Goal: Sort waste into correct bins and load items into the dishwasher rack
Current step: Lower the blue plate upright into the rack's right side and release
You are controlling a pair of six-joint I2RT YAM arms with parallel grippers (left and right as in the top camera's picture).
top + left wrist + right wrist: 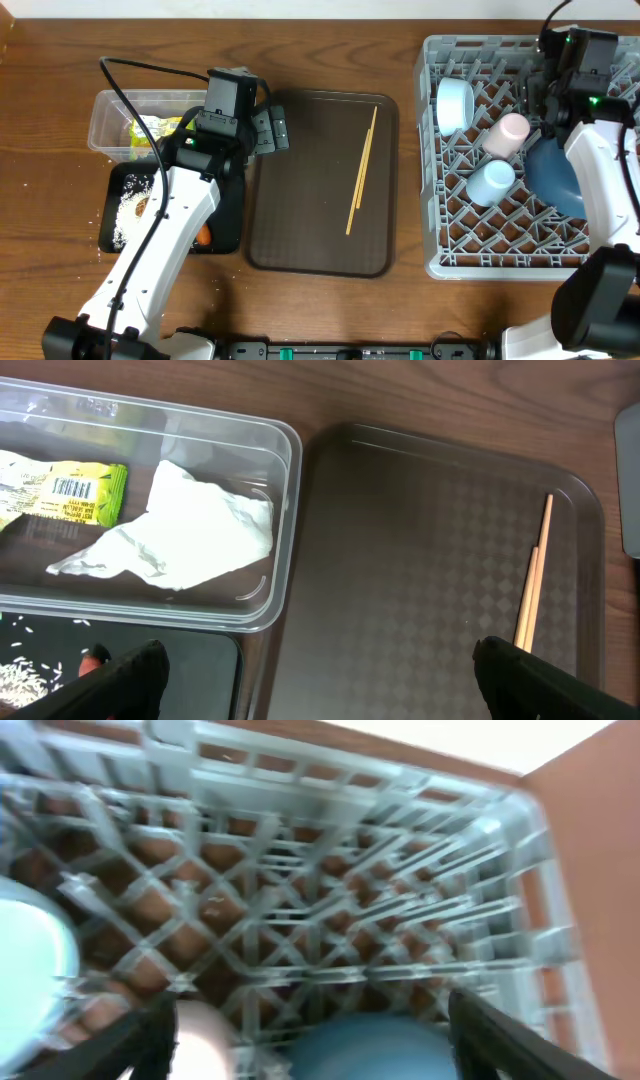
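The left jaws are wide open and hold nothing. They hang over the clear tub [290, 510] and the brown tray [420, 560]. The yellow-green wrapper [75, 490] and white napkin [190, 530] lie in the tub. Rice [130, 205] sits in the black tray [230, 220] next to it.

The right jaws are open too, with nothing in them, over the grey rack [440, 262]. The blue bowl [555, 175], pink cup [507, 133], light blue cup [490, 182] and other bowl [453, 103] are in the rack. The chopsticks [361, 170] lie on the brown tray, on the bench [50, 60].

The wooden table [60, 60] bears a brown serving tray [300, 180], with a clear tub [97, 125] and a black tray [228, 210] just left of it and a grey rack [432, 200] to its right.
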